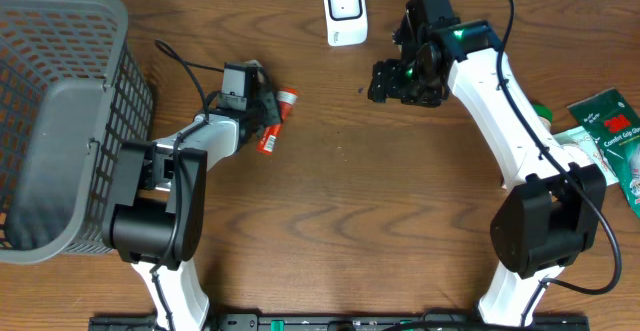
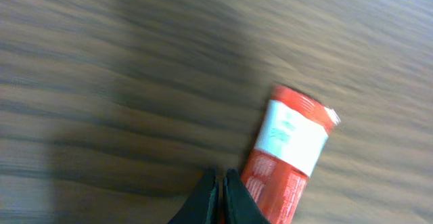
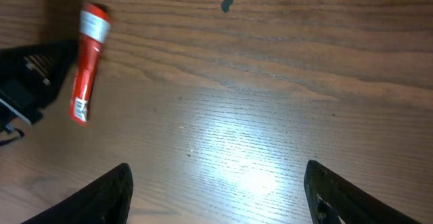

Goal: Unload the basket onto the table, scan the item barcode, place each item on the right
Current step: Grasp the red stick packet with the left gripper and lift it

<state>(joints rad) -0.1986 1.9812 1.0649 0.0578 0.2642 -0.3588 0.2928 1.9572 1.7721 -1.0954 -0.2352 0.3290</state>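
Currently | item: red tube (image 2: 287, 153) lies flat on wooden table (image 1: 350, 201), well apart from white scanner (image 1: 344, 11) | left gripper (image 2: 221, 187): jaws pressed together, empty, just beside tube | right gripper (image 3: 218, 190): jaws wide, empty, above bare table near scanner | grey basket (image 1: 60, 121): far left

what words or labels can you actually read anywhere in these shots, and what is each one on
"Comfort Grip Glo": on the green packet at the table's right edge; the last word trails off and the rest is too small to read.
Red logo on the same packet: too small to read.
Print on the red tube and its white band: blurred, unreadable in every view.
White scanner: no text visible.
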